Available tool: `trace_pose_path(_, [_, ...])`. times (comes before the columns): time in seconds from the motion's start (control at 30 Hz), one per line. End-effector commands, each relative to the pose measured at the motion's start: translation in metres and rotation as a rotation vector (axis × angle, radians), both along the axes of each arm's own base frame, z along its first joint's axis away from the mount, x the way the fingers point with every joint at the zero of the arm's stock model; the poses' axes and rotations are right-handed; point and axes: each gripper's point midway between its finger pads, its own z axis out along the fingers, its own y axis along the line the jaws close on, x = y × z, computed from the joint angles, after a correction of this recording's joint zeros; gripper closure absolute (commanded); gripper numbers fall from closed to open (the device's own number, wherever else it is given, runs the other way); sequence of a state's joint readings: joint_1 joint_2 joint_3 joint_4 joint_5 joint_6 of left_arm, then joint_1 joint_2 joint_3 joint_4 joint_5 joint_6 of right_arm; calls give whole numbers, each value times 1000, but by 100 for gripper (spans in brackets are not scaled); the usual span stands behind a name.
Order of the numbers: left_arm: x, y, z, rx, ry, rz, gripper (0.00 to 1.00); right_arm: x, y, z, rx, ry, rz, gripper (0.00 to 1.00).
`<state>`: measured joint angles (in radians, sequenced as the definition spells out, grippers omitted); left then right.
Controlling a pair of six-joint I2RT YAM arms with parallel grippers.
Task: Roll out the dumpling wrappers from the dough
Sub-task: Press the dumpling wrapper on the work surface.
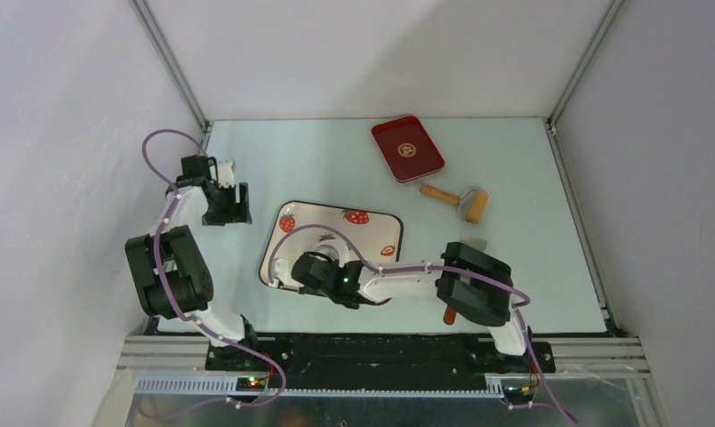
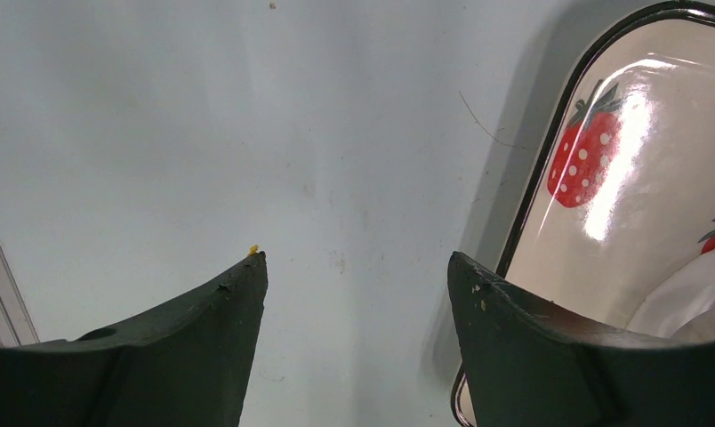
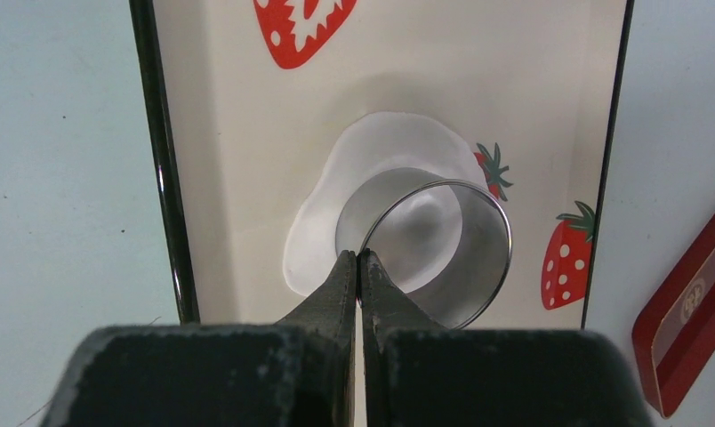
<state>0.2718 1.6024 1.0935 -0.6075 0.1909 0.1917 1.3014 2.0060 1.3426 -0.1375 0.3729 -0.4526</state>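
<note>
A flattened white sheet of dough point(image 3: 336, 191) lies on the strawberry-print tray point(image 3: 220, 133). A small silvery round cup point(image 3: 465, 276) stands on the sheet, mouth up. My right gripper point(image 3: 358, 258) is shut on the near rim of that cup, with the thin wall pinched between the fingertips. From above, the right gripper point(image 1: 314, 267) hangs over the tray's point(image 1: 372, 233) near left part and hides part of the dough. My left gripper point(image 2: 356, 258) is open over bare table just left of the tray point(image 2: 638, 196), holding nothing. Separate dumpling wrappers are out of view.
A red tray point(image 1: 407, 149) sits at the back right, and a wooden rolling pin point(image 1: 452, 199) lies just in front of it. A reddish handle point(image 1: 449, 314) pokes out from under the right arm. The left gripper point(image 1: 232, 205) is level with the strawberry tray's far left corner.
</note>
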Motion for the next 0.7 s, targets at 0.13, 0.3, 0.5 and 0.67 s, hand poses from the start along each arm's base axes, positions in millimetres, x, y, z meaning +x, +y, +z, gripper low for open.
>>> trace_pose_path(0.13, [6, 1, 15, -5, -65, 2, 21, 1, 4, -11, 6, 23, 5, 100])
trace_pose_path(0.3, [6, 2, 15, -6, -64, 5, 21, 0, 4, -14, 2, 40, 12, 100])
trace_pose_path(0.5, [6, 3, 16, -5, -67, 7, 21, 2, 1, -14, -1, 53, 14, 79])
trace_pose_path(0.67, [6, 3, 15, -5, -66, 11, 21, 8, 1, -1, 15, 25, 11, 67])
